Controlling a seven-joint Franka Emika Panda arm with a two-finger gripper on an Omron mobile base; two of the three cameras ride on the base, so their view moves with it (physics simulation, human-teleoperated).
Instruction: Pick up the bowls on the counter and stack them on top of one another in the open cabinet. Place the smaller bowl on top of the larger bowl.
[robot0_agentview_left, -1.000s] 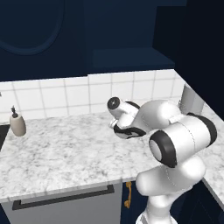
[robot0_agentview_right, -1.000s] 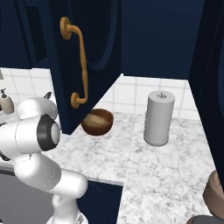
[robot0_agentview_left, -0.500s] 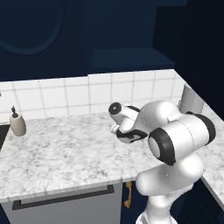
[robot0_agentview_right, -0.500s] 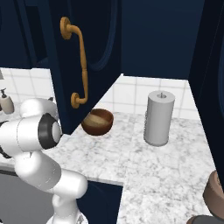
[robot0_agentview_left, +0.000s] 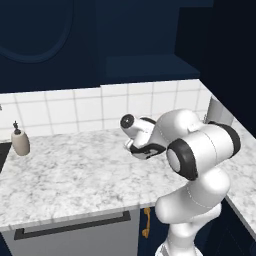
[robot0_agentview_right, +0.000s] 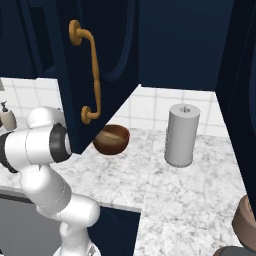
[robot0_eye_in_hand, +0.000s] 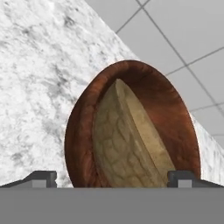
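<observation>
The deep, glossy dark reddish-brown wooden bowl lies directly ahead of the robot's two-finger hand in the hand view, close in, its round mouth spanning the gap between the two dark fingertips. The shallow light tan wooden bowl sits nested inside it, tan surface inside the brown rim. Both fingertips stand wide apart, the left one outside the bowl's rim and the right one over its inside, so the hand is released and grips nothing.

In the right base view the reddish-brown bowl stands upright on the white-and-grey marbled stone counter, its mouth facing up, with the tan bowl inside. It sits near the white tiled backsplash, partly behind the lower edge of the dark navy blue cabinet door with its curved brass handle. Being round, the bowl has no long axis; in the hand view its opening appears tipped toward the camera because that view is rolled.

A grey upright paper-towel roll stands well apart from the bowls, further along the counter. In the left base view a small beige soap dispenser stands by the backsplash, and the hand is visible at the end of the white arm.
</observation>
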